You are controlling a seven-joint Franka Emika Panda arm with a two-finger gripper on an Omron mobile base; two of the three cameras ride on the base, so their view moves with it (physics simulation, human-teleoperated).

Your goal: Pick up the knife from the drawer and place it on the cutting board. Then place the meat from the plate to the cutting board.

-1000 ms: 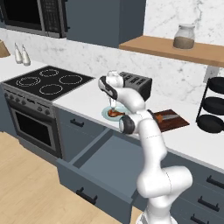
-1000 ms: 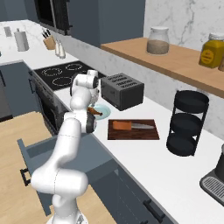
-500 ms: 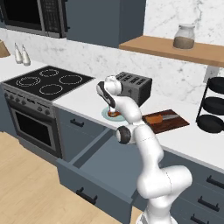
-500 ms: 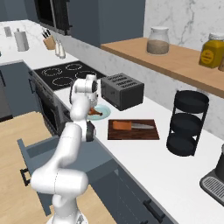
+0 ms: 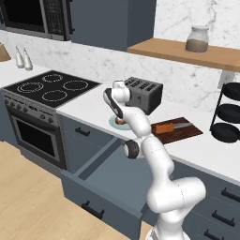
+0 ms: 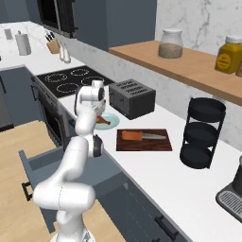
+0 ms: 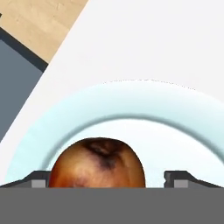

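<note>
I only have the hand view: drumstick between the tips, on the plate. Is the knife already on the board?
Observer: Yes. The knife lies flat on the cutting board, orange handle toward the plate.
Operator: Drawer shut?
Observer: No, the drawer is pulled out, nothing visible inside.
Operator: Anything behind the plate?
Observer: A dark toaster stands close behind it. The gripper itself is open around the meat.

Left base view: behind-left of arm, facing forward-down. Right base view: behind-right, facing the same way. Shared: plate (image 5: 114,123) (image 6: 111,118) under the gripper, cutting board (image 5: 178,131) (image 6: 144,140) to the right of it. Hand view: very near, looking along the gripper onto the plate (image 7: 131,100).
</note>
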